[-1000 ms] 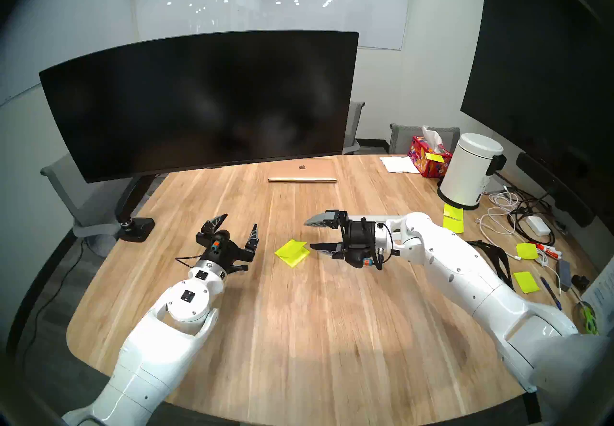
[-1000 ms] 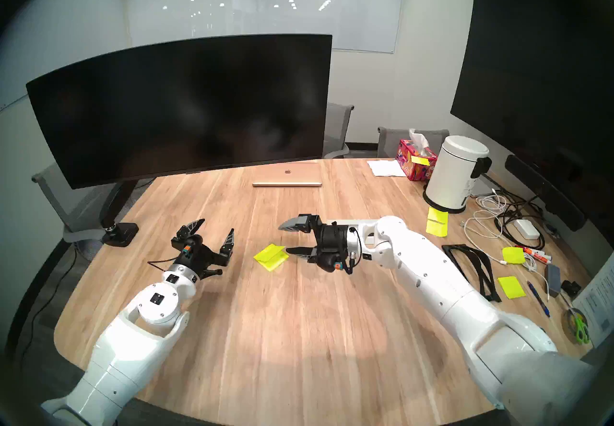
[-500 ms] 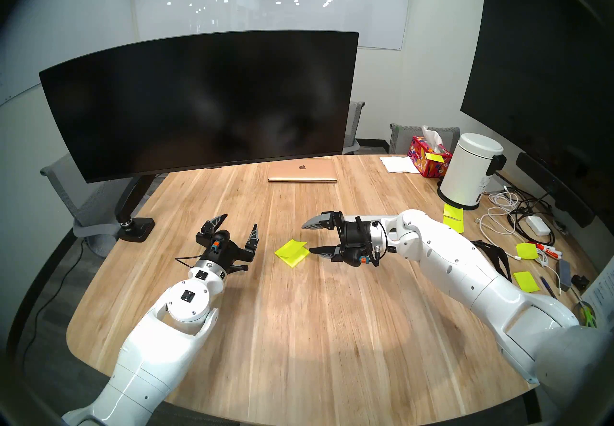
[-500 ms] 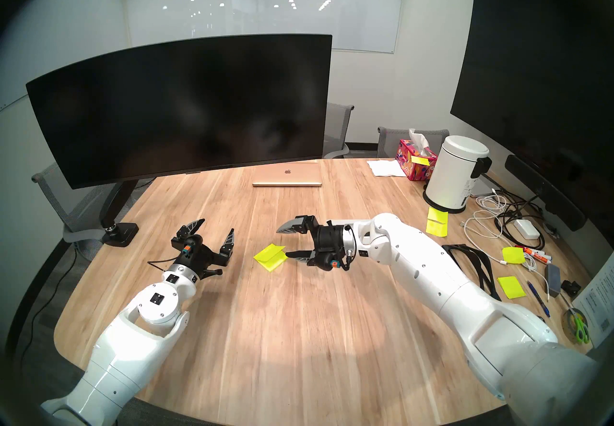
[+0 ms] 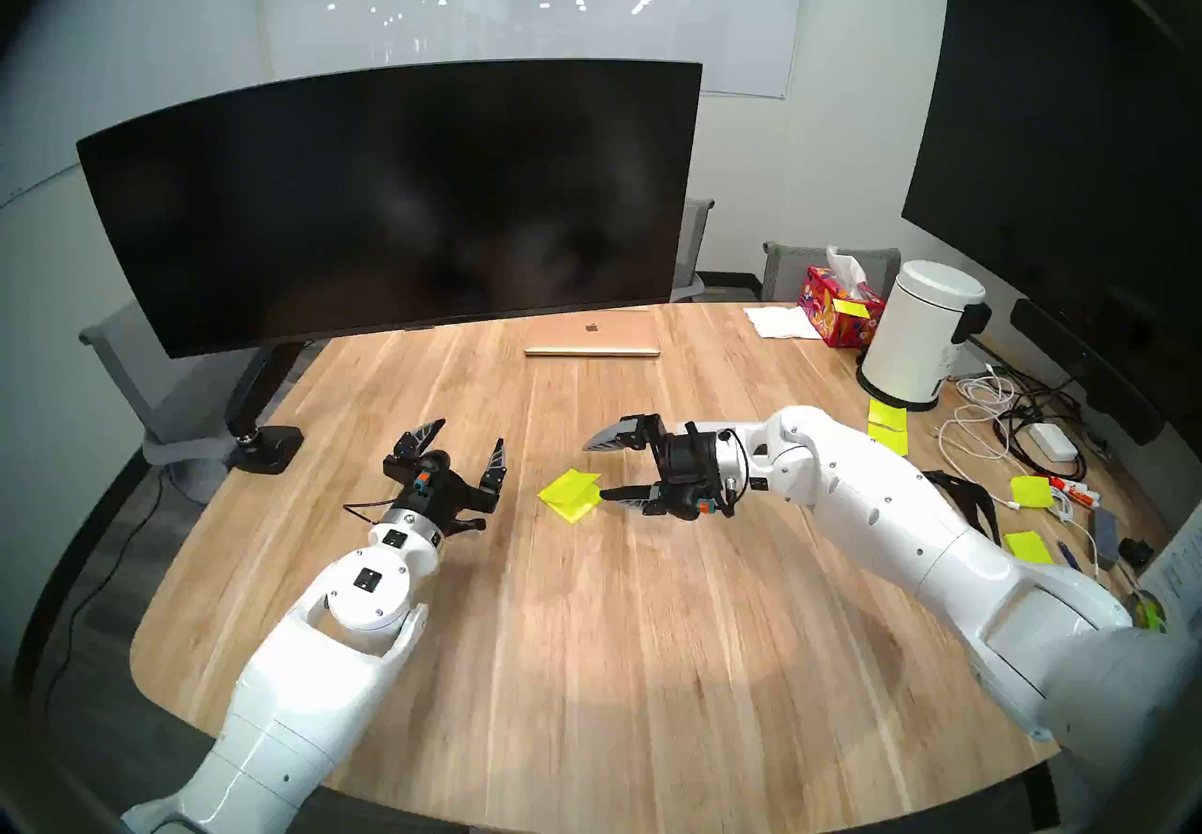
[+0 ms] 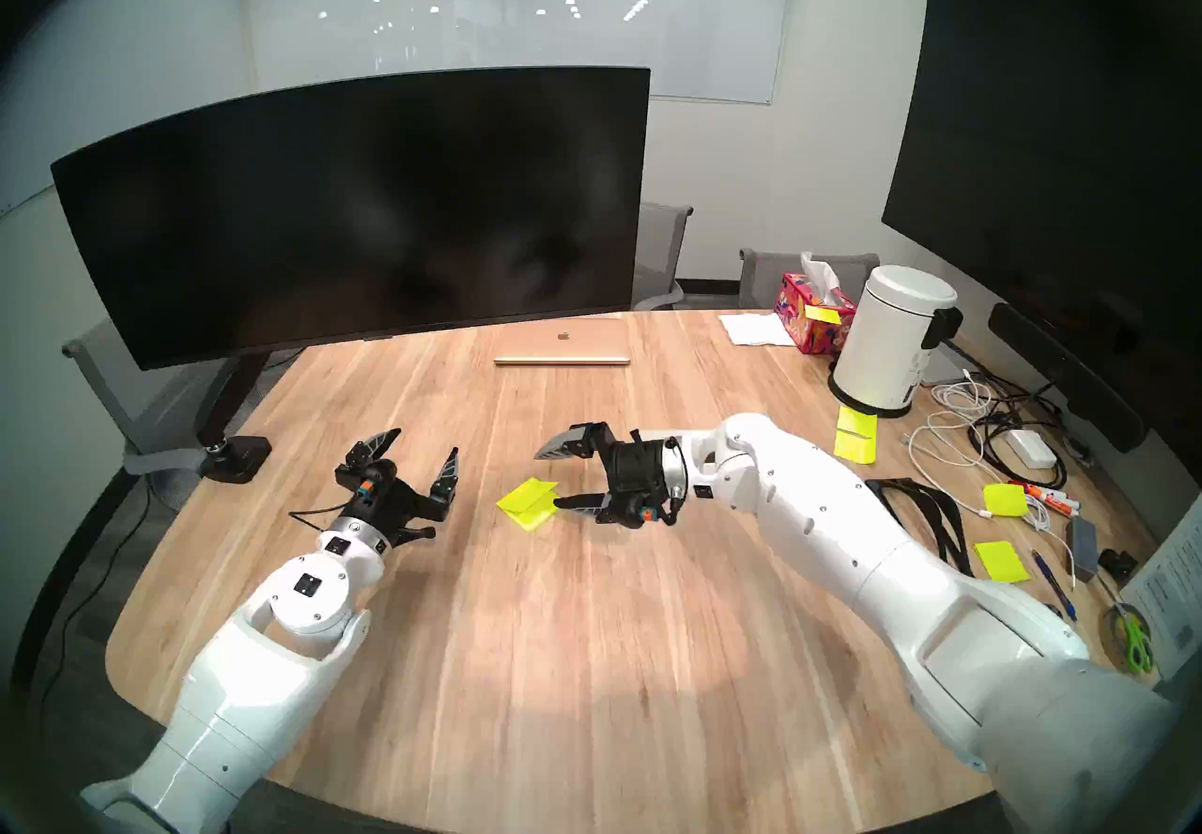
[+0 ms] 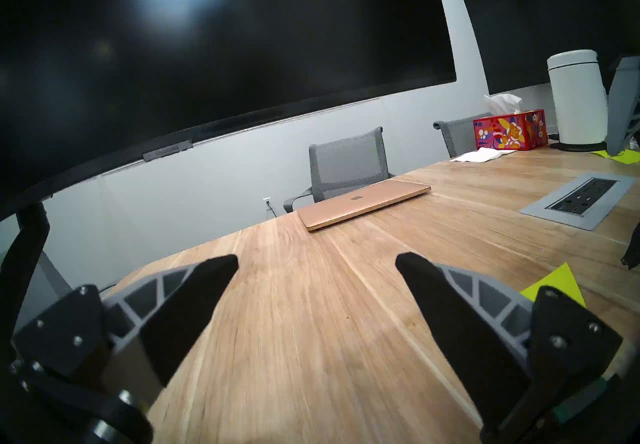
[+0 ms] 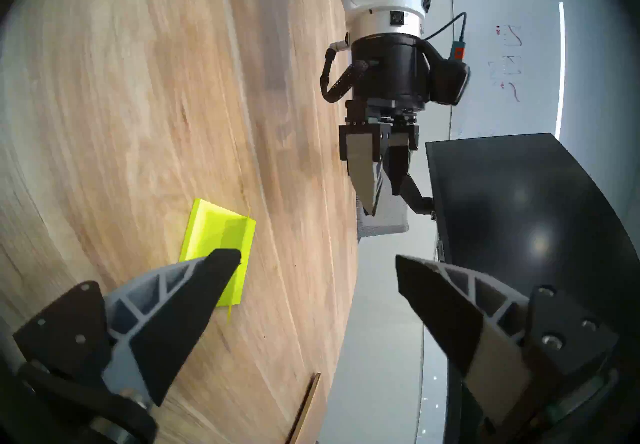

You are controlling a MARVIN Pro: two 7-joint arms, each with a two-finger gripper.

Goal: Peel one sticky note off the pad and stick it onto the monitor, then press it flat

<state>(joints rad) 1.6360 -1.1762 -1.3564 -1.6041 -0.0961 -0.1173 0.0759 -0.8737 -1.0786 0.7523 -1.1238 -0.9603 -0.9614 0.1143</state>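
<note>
Pad (image 5: 570, 494) of yellow-green sticky notes lies flat on the wooden table (image 5: 585, 618), top sheet's corner curling up. My right gripper (image 5: 595, 468) hangs spread wide just beside it, lower finger (image 8: 194, 298) over its near edge. My left gripper (image 5: 467, 445) is spread and empty. Monitor (image 5: 390, 195) stands behind.

1. The right gripper's (image 5: 595, 468) lower finger is covering the pad's (image 5: 569, 494) near corner.
2. The left gripper (image 7: 317, 261) is hiding most of the pad in the left wrist view.
3. The frame is cutting off the monitor (image 7: 207, 45) there.
</note>
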